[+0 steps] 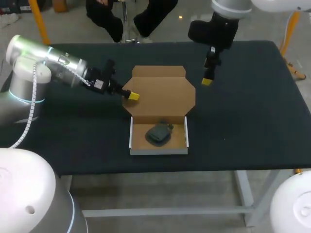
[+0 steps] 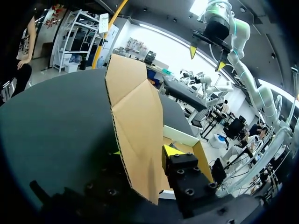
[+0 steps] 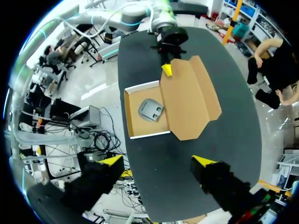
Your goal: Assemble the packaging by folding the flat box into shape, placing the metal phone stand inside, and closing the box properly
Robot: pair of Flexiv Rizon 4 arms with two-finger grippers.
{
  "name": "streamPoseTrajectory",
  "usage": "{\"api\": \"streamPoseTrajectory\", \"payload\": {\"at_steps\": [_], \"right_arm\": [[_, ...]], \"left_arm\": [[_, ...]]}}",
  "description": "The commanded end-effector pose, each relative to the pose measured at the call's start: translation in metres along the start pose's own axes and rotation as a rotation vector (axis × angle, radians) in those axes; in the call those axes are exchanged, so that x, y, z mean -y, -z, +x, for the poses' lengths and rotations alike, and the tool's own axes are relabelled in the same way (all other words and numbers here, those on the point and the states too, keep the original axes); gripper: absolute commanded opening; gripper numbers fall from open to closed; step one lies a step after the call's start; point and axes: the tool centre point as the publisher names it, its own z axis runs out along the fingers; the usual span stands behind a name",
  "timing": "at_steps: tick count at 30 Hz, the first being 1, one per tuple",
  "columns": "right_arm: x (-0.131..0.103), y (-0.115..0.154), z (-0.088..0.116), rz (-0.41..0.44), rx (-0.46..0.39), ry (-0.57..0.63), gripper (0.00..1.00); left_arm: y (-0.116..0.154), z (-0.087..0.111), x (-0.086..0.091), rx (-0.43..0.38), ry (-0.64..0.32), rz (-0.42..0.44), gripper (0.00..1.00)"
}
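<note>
Desk [image 1: 252,126]: dark cloth top; carries the box, with both arms over it.
Box [image 1: 158,150]: folded into a shallow tray with white outer walls and a brown inside. It sits near the desk's front edge, about midway across.
Lid [image 1: 163,94]: open, hinged at the tray's rear wall and swung back away from it. In the left wrist view it rises off the desk at a slant rather than lying flat.
Tuck flap [image 1: 159,72]: narrow strip along the lid's far edge, not tucked in.
Phone stand [image 1: 159,134]: dark, folded, lying inside the tray on its floor, close to the rear wall. It is fully uncovered.
Left arm [image 1: 53,60]: comes in from the left, stretched low across the desk toward the lid.
Left claw [image 1: 132,96]: at the lid's left side edge, the cardboard running into it. It is part open and does not grip the lid yet.
Right arm [image 1: 216,26]: comes in from the far right and points down.
Right claw [image 1: 207,81]: hangs above the desk just beside the lid's right corner, apart from it. It is spread wide with nothing in it; in the right wrist view it looks down on the whole box.
</note>
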Motion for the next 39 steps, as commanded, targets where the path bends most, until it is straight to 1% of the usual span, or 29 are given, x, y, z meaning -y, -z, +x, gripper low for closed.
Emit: {"api": "streamPoseTrajectory", "payload": {"at_steps": [1,3,5,10,14,19,24,39], "right_arm": [[-0.001,0.002,0.0,0.005,-0.003,0.0,1.0],[-0.001,0.001,0.0,0.005,-0.004,0.0,1.0],[-0.002,0.001,0.0,0.006,-0.005,0.001,1.0],[-0.002,0.001,0.0,0.008,-0.006,0.004,1.0],[-0.002,0.001,0.0,0.01,-0.008,0.004,1.0],[-0.002,0.001,0.0,0.011,-0.009,0.007,1.0],[-0.002,0.001,0.0,0.011,-0.009,0.008,1.0],[-0.005,0.004,0.001,0.014,-0.001,0.017,1.0]], "left_arm": [[-0.004,0.0,0.0,0.001,-0.005,0.02,0.33],[-0.005,0.0,0.002,-0.003,-0.009,0.035,0.3],[-0.006,0.001,0.003,-0.003,-0.014,0.045,0.29],[-0.008,0.001,0.004,0.002,-0.018,0.052,0.21],[-0.009,0.001,0.005,-0.002,-0.028,0.058,0.0],[-0.009,0.005,0.005,-0.006,-0.075,0.057,0.0],[-0.007,0.015,0.005,-0.011,-0.161,0.05,0.0],[-0.007,0.015,0.005,-0.011,-0.161,0.05,0.0]]}}
